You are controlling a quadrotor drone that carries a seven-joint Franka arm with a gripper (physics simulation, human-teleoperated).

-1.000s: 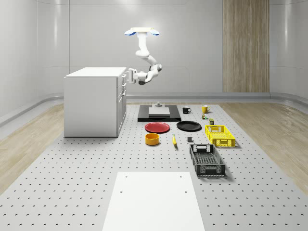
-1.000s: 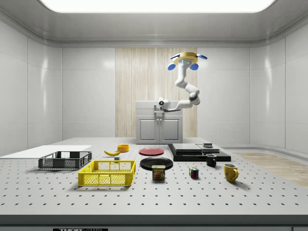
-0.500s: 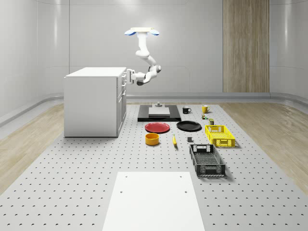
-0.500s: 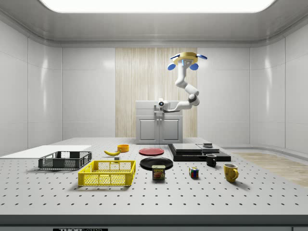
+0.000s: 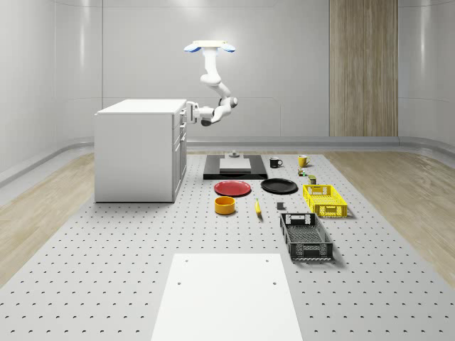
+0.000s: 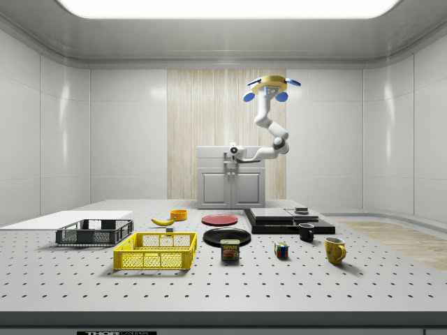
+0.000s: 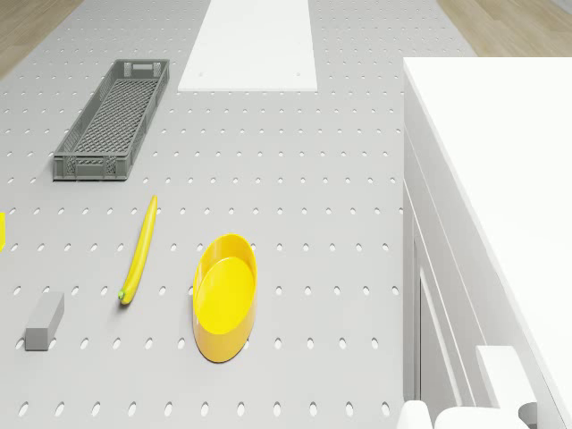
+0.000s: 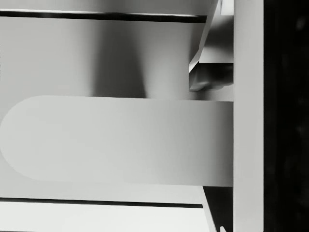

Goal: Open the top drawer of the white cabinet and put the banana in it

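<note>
White walls and a wood-panelled strip close off the room, and the pegboard table carries everything you need. Start at the gripper: it sits hard against the front of the white cabinet at the height of the top drawer. In the wrist view the drawer handle lies as a broad rounded bar right across the lens, so you are at the handle or touching it. How far the jaws stand apart I cannot tell, so confirm your grasp before you load it.

My reading is that the step in hand is taking the handle and drawing the drawer out; in the whole-scene view its front looks flush with the cabinet face. Close squarely across the bar, then pull straight out along the drawer's travel, level, with no twist from the wrist. Let the arm do most of the stroke and hold the drone steady where it hovers, high over the table just off the cabinet's front. A sideways tug could bind the drawer or slip the bar.

Open it far enough to drop something long inside. The banana lies flat on the table, well apart from the cabinet, near the yellow bowl and a small grey block.
</note>
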